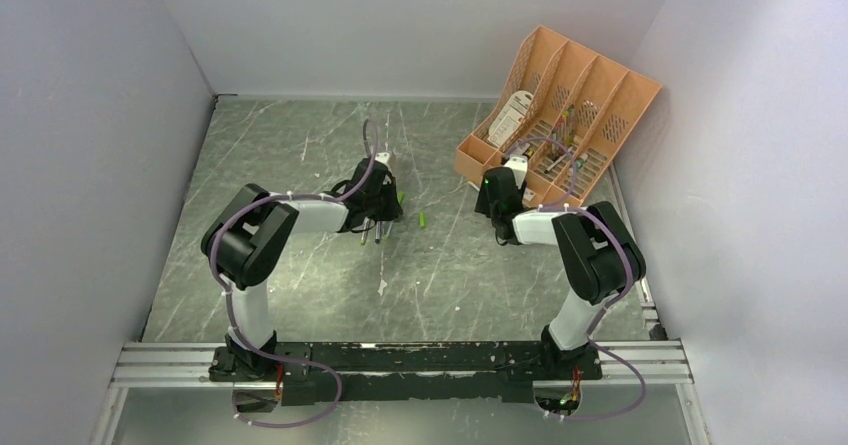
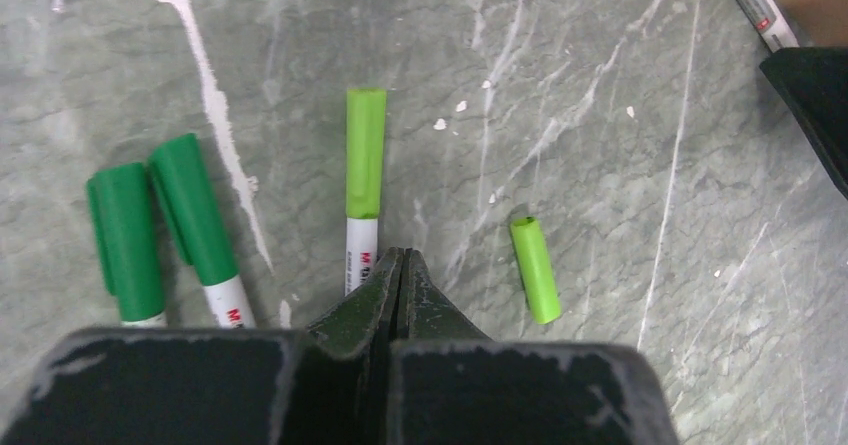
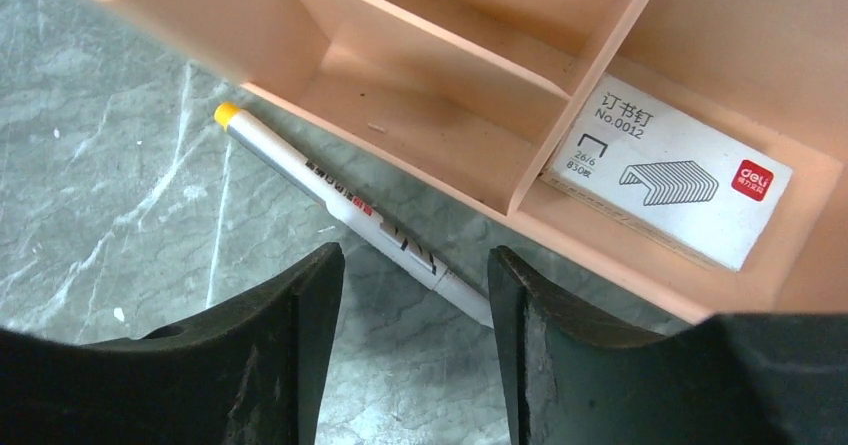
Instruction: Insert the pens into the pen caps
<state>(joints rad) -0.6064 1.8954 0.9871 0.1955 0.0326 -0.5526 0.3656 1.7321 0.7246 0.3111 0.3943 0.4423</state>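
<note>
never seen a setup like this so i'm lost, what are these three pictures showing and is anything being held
These are two robot arms bolted to a table. The wide picture looks down from above and behind them; the other two come from a camera on each wrist. The left gripper is shut on nothing, over three green-capped pens with one loose green cap beside them. The right gripper is open astride a yellow-ended pen lying by an orange organizer that holds a staple box. Nothing is held.
</note>
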